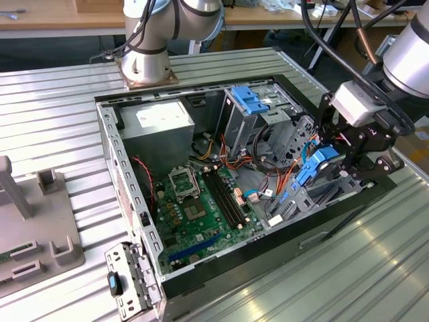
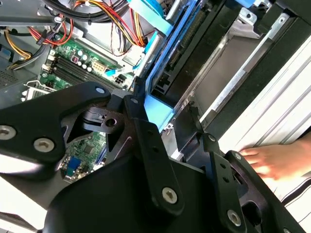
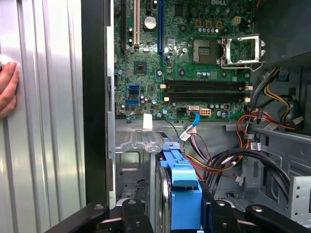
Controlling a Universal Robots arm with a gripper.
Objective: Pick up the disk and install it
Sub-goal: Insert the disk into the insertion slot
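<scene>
Disk (image 1: 312,168), blue-railed and edge-on, sits clamped between the gripper's (image 1: 327,174) fingers at the exterior view's right, above the open computer case's (image 1: 119,168) drive bay. The first wrist view adds a person's hand (image 3: 7,90) on the ribbed table (image 3: 48,145) beside the case.

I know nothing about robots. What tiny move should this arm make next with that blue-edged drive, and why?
Probably ease it slowly a little further into the bay. The claw grips the disk on edge at the mouth of the metal bay. It looks not yet seated, and cables hang close beside it, so a small, gentle push seems safest.
</scene>
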